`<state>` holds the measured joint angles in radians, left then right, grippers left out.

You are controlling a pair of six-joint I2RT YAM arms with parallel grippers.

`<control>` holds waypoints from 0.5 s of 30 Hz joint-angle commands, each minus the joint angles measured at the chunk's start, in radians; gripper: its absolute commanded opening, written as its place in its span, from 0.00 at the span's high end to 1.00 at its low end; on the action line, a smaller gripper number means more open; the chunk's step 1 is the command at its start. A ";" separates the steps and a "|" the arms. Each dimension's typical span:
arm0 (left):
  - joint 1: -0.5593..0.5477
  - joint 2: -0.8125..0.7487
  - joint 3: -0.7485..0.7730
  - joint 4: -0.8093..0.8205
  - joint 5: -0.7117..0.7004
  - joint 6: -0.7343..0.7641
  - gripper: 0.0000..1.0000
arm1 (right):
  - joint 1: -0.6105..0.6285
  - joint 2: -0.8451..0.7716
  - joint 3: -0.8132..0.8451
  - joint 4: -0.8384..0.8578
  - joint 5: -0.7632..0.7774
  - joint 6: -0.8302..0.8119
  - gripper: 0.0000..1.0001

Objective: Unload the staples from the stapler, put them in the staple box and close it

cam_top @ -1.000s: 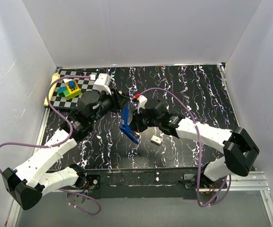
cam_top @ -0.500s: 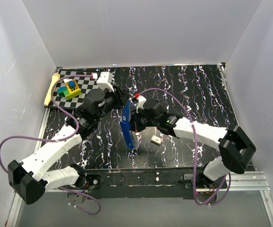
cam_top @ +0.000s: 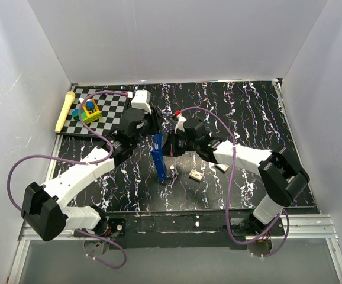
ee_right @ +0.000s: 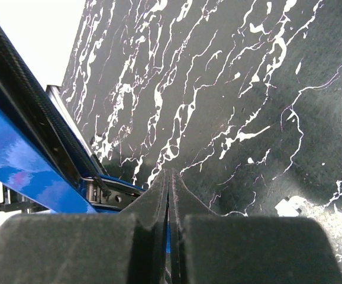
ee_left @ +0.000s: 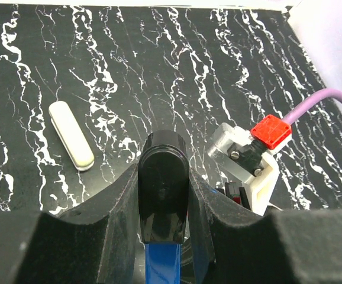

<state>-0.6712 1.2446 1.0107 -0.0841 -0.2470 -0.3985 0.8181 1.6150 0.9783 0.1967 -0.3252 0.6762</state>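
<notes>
Top view: blue stapler (cam_top: 158, 161) stands tilted mid-counter (cam_top: 260, 112) between both arms; I cannot tell whether its lower end touches down. Staples (cam_top: 196, 174): a small pale strip lying on the counter just right of that end, seen only here. Left wrist view alone shows the left pincer (ee_left: 163, 198) clamped on the stapler's black end. Right wrist view: right pincer (ee_right: 169, 180) fingers pressed together beside the blue bar. The stapler's inside I cannot make out.
</notes>
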 commanded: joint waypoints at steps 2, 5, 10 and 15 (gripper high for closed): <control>0.001 0.006 0.080 0.112 -0.058 0.033 1.00 | -0.007 0.028 0.028 0.102 -0.104 0.049 0.99; 0.001 0.006 0.089 0.112 -0.057 0.041 1.00 | -0.013 0.028 0.020 0.106 -0.100 0.048 0.99; 0.002 -0.022 0.094 0.095 -0.048 0.049 1.00 | -0.020 -0.004 0.003 0.087 -0.074 0.030 0.99; 0.001 -0.062 0.101 0.044 -0.037 0.053 1.00 | -0.023 -0.036 0.002 0.053 -0.052 0.006 0.99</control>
<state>-0.6712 1.2652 1.0451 -0.0864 -0.2695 -0.3481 0.7891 1.6375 0.9783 0.2420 -0.3622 0.7010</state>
